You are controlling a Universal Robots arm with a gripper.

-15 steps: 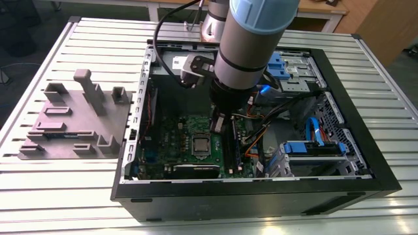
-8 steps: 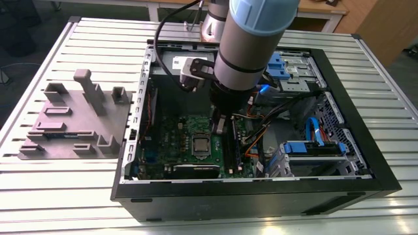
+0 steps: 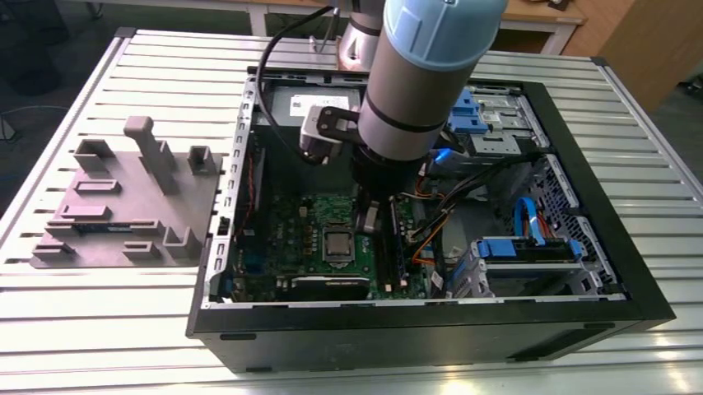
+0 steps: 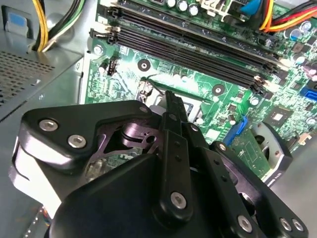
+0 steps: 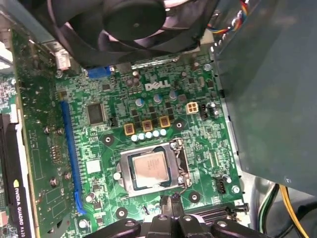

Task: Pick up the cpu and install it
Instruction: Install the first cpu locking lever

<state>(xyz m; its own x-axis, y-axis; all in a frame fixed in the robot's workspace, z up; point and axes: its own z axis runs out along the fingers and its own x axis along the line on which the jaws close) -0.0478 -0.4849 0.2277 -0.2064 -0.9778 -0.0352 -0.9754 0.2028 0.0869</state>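
An open computer case (image 3: 439, 337) lay on its side on a ribbed metal worktop (image 3: 99, 329), with pale wooden furniture (image 3: 637, 41) behind. A grey fixture plate (image 3: 121, 206) sat on the worktop just beside the case, toward the exterior view's left. One robot arm (image 3: 423, 74) reached down into the case, its single claw (image 3: 370, 218) hanging low over the green motherboard (image 3: 296, 218).

The exterior view alone took in the worktop, the plate and the blue drive brackets (image 3: 528, 247). In the first wrist view, the one cpu (image 5: 150, 168) was seated flat in its metal-framed socket (image 5: 181, 163) on the board, silver top up; it also appeared as a small pale square in the exterior view (image 3: 337, 244). The claw (image 5: 172, 201) hovered just beside the socket, fingers drawn together with nothing between them. That view also showed one black fan (image 5: 133, 25), one long blue expansion slot (image 5: 69, 153), three yellow square components (image 5: 147, 125) and a grey box (image 5: 267, 89). In the second wrist view, the claw (image 4: 169, 99) stood before four long black memory slots (image 4: 198, 47).
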